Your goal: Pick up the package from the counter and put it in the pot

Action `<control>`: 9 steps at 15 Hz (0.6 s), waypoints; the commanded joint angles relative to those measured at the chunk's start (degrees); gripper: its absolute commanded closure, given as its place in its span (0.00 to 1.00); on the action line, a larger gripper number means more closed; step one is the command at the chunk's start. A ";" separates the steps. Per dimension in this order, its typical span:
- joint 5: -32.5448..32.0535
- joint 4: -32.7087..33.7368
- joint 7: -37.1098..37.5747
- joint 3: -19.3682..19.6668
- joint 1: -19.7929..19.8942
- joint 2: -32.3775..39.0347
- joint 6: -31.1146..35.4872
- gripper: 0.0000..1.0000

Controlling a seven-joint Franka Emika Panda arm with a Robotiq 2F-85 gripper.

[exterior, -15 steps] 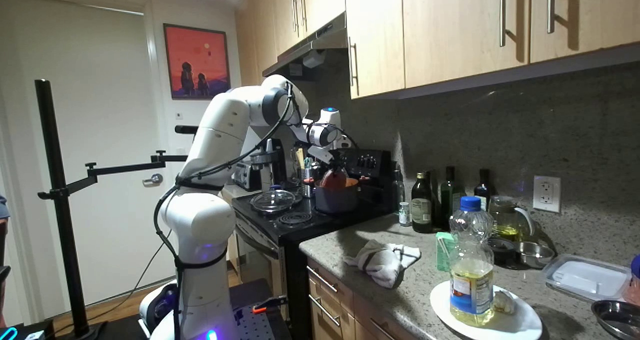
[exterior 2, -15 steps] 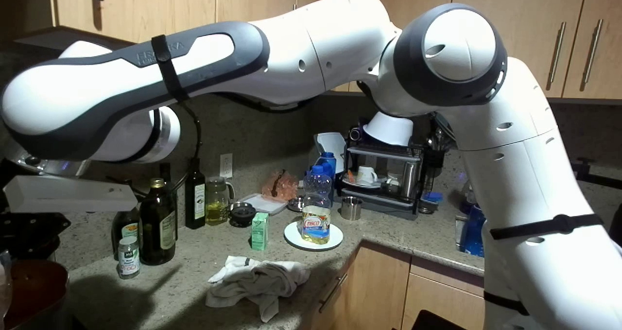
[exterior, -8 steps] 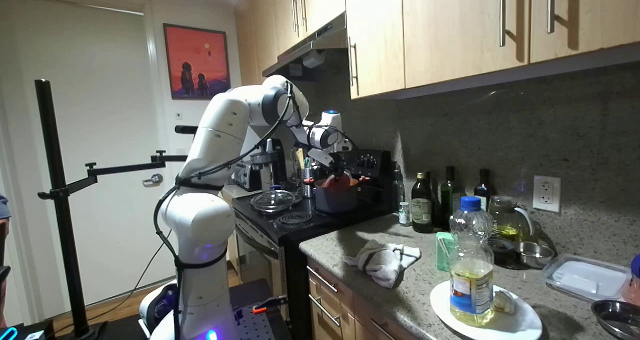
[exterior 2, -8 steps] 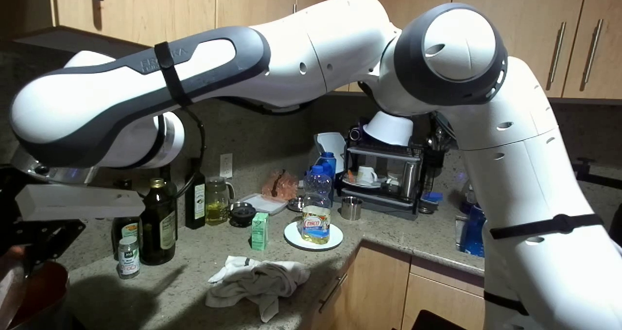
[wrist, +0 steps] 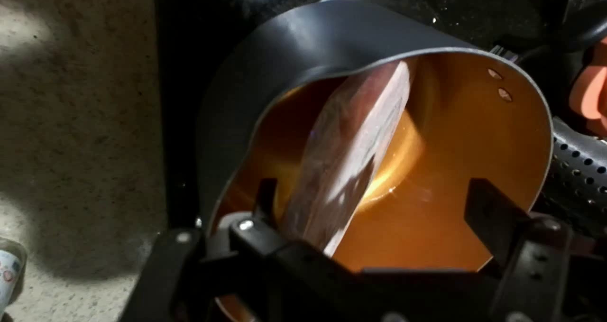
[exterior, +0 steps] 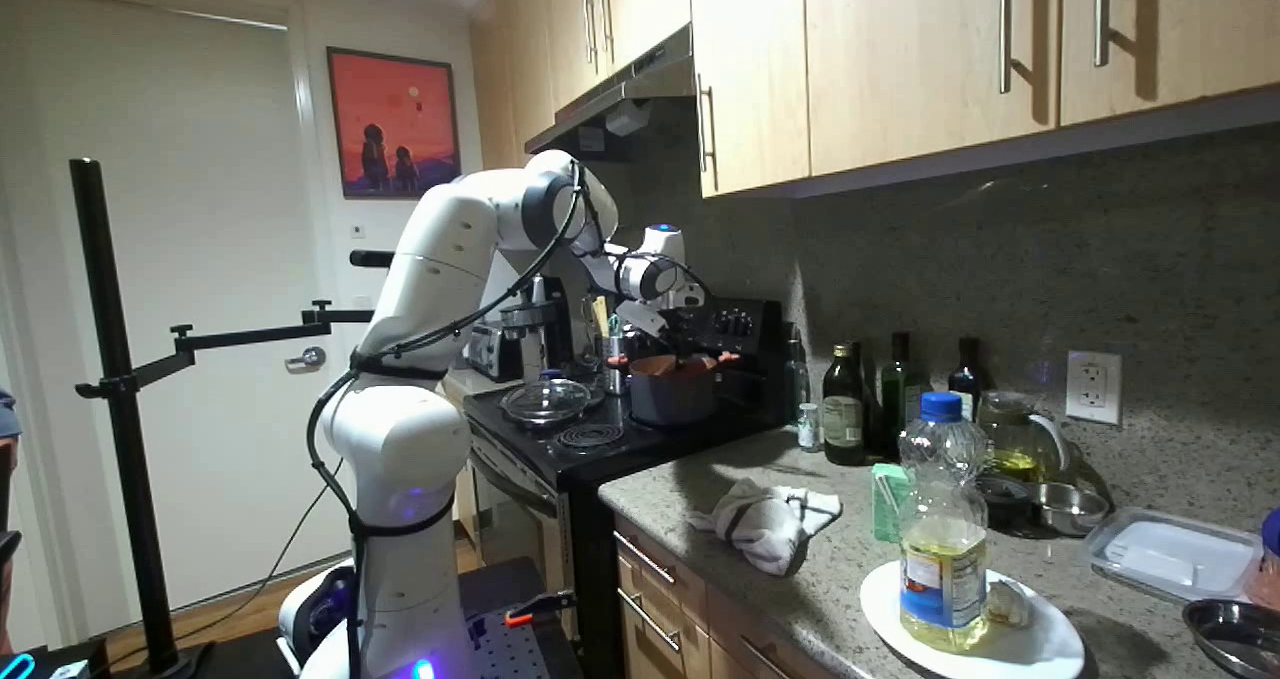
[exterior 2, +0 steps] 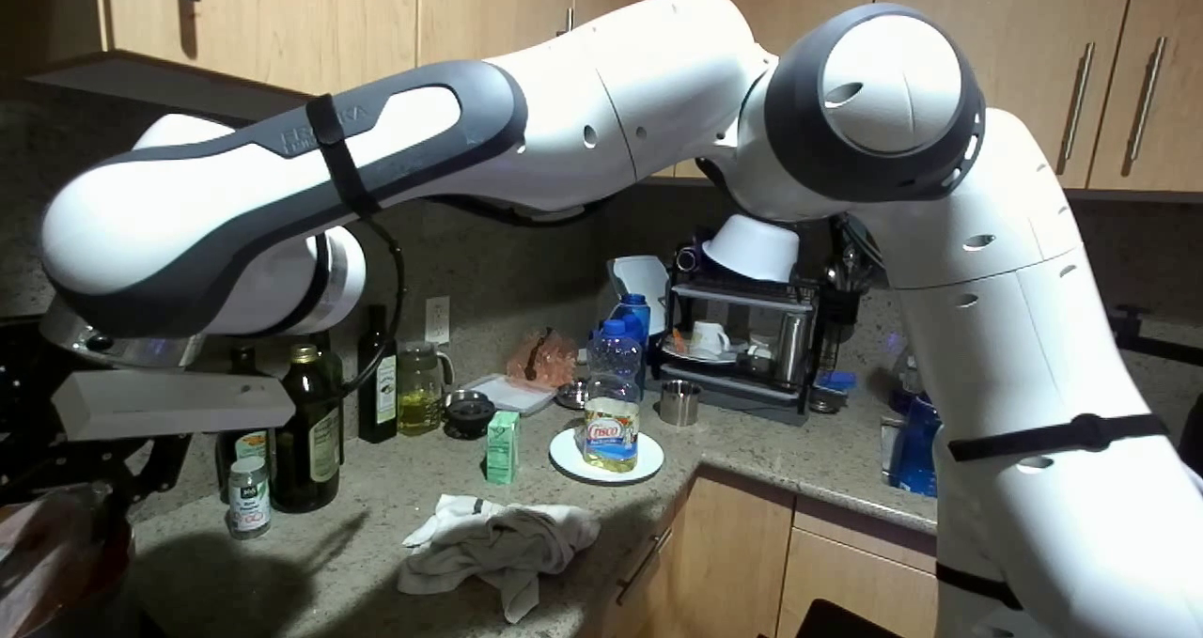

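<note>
In the wrist view the package (wrist: 358, 137), a shiny clear wrap with reddish contents, lies slanted inside the pot (wrist: 474, 137), which is dark outside and orange inside. Its lower end is hidden behind my gripper (wrist: 374, 189). The jaws stand wide apart, and the package is nearer the left finger, with bare pot wall showing towards the right finger. An exterior view has the pot (exterior: 672, 401) on the stove, my gripper (exterior: 680, 357) low at its mouth. Clear wrap of the package (exterior 2: 56, 530) shows at the frame's left edge in an exterior view.
Orange-gripped handles flank the pot, and a glass lid (exterior: 546, 399) sits on the stove. Along the counter stand a spice jar (exterior 2: 249, 497), dark bottles (exterior 2: 305, 431), a crumpled towel (exterior 2: 507, 544), a green box (exterior 2: 502, 447) and an oil bottle (exterior 2: 612, 403) on a plate.
The jaws have opened and let go of the package, which has dropped from above the rim into the pot. My gripper has come down slightly, shifting right in an exterior view.
</note>
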State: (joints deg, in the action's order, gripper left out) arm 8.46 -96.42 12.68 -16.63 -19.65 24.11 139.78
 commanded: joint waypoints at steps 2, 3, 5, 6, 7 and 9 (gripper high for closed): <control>0.07 -3.29 1.62 1.04 -0.38 -4.65 -2.22 0.00; -0.17 -3.49 1.89 1.18 -0.43 -5.31 -2.67 0.00; -1.08 -3.75 2.55 1.52 -0.63 -7.02 -4.04 0.00; -1.46 -3.83 2.79 1.62 -0.66 -7.96 -4.66 0.00; -1.94 -3.90 3.26 1.75 -0.73 -8.81 -5.23 0.00; -2.97 -4.08 3.79 1.91 -0.85 -10.65 -6.46 0.00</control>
State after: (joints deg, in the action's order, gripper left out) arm 7.17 -97.92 14.09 -15.70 -19.86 18.08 135.65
